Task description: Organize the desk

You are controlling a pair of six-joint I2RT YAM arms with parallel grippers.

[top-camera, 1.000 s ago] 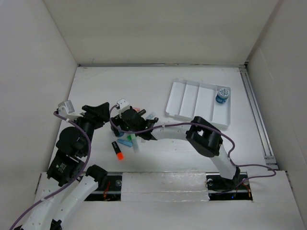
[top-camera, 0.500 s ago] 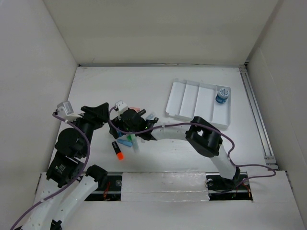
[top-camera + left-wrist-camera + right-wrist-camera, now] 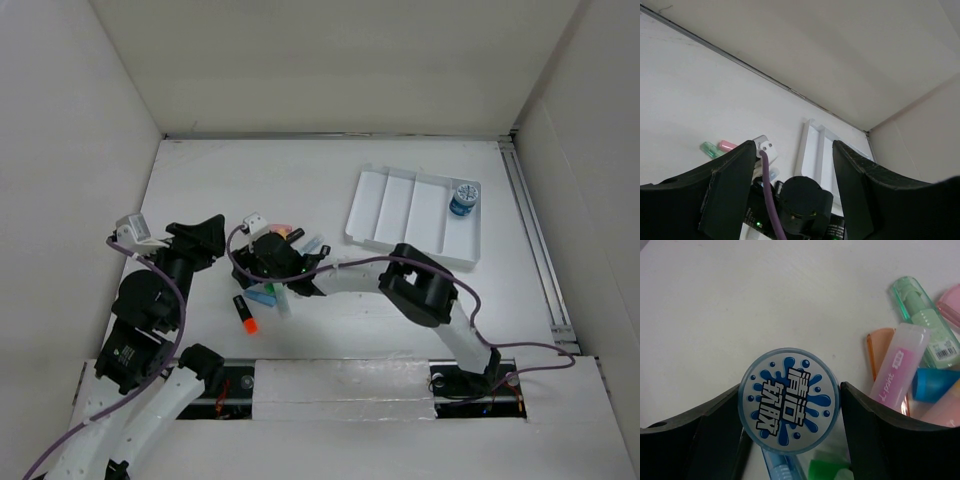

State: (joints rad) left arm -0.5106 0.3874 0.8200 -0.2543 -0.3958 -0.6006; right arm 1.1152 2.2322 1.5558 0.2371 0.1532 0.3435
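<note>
Your right fingers (image 3: 715, 440) have just edged slightly left over the table (image 3: 300, 180), pinching the round blue-lidded tub (image 3: 790, 400) above the loose pens (image 3: 900, 365), so a carry toward the tray (image 3: 400, 205) looks next. Meanwhile your left fingers (image 3: 730, 190) hang wide apart, empty.

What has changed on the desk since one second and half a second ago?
The right gripper, closed on a round blue-and-white lidded pot, shifted slightly left, showing more of a pink marker. The open left gripper barely moved. The white compartment tray, the pot in it and the black orange-capped marker stayed put.
</note>
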